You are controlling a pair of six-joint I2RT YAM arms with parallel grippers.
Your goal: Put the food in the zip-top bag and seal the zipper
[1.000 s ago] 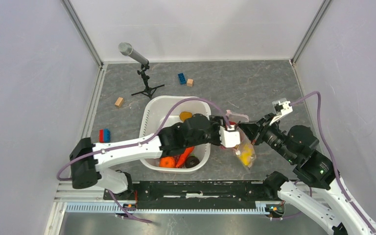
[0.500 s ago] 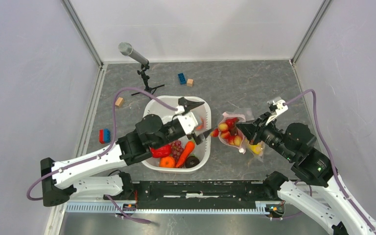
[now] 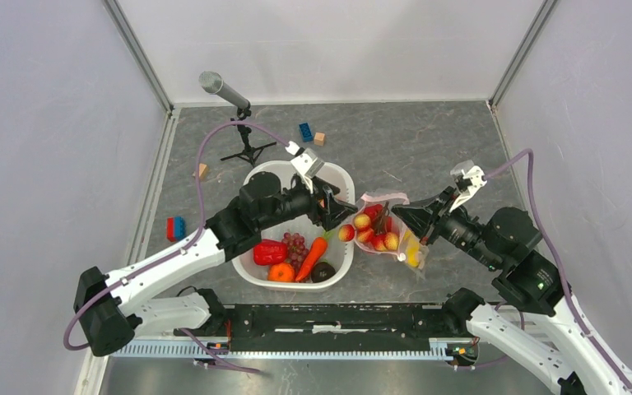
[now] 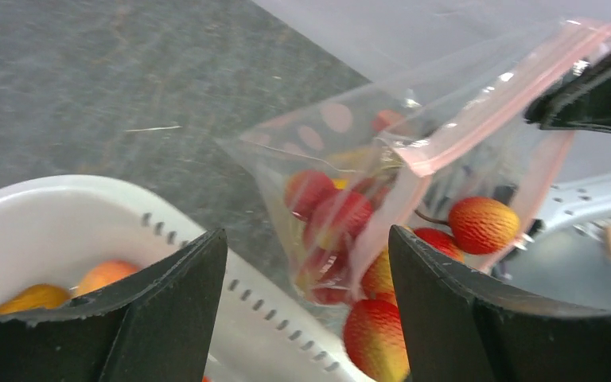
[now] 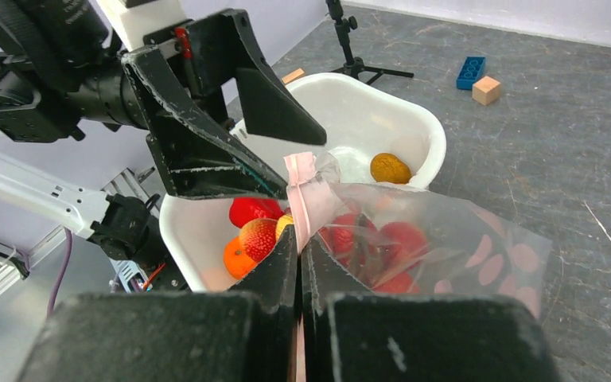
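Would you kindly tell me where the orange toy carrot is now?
In the top view, the orange toy carrot lies inside the white plastic basin, toward its near right corner, right of the purple grapes and left of the clear zip-top bag.

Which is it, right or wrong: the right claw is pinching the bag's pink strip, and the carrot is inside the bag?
Wrong in one thing. The right gripper does pinch the pink zipper of the zip-top bag, but the carrot is not in the bag: it lies in the white basin, as the top external view shows.
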